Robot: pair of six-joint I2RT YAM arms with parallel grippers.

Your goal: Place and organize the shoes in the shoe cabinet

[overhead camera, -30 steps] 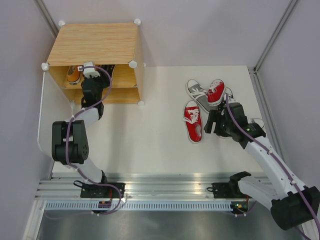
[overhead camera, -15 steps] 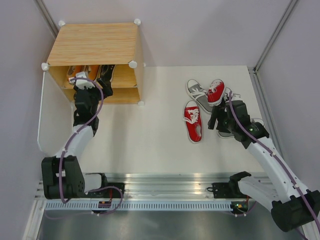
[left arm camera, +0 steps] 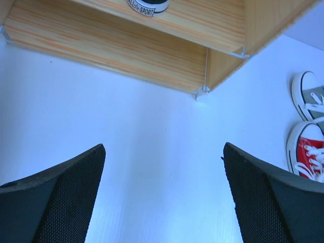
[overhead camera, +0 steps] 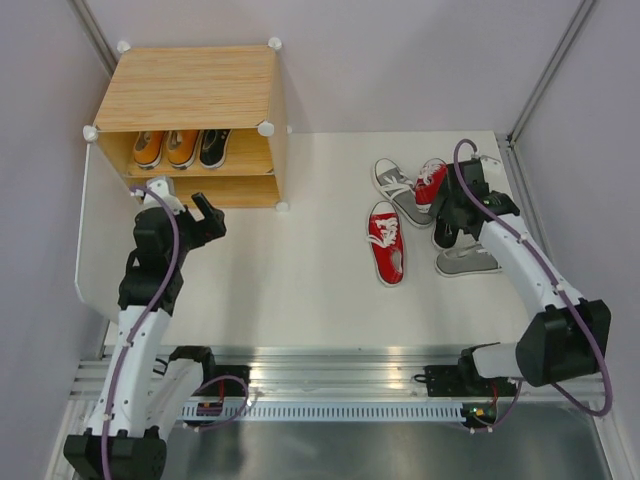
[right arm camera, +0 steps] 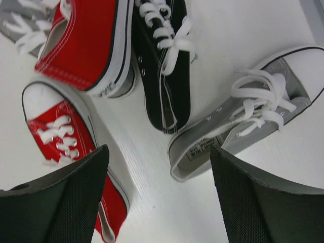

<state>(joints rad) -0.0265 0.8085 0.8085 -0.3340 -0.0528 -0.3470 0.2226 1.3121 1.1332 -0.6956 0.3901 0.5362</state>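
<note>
The shoe cabinet [overhead camera: 190,88] stands at the far left with its front open. On its upper shelf sit two orange shoes [overhead camera: 165,148] and a black shoe [overhead camera: 213,147], whose heel [left arm camera: 147,6] shows in the left wrist view. My left gripper [overhead camera: 182,198] [left arm camera: 163,167] hovers open and empty just in front of the cabinet. At the right lie two red shoes [overhead camera: 386,242] [right arm camera: 83,40], two grey shoes [overhead camera: 468,263] [right arm camera: 253,111] and a black shoe [right arm camera: 164,66]. My right gripper [overhead camera: 447,222] [right arm camera: 158,169] hangs open above them, holding nothing.
The cabinet's white door panel [overhead camera: 88,235] lies swung open at the left, beside my left arm. Grey walls and metal posts close in the table at the back and both sides. The rail with the arm bases [overhead camera: 330,385] runs along the near edge.
My left gripper has let go of the black shoe on the upper shelf, opened and drawn back out of the cabinet. The right gripper has shifted farther back over the loose shoes.
</note>
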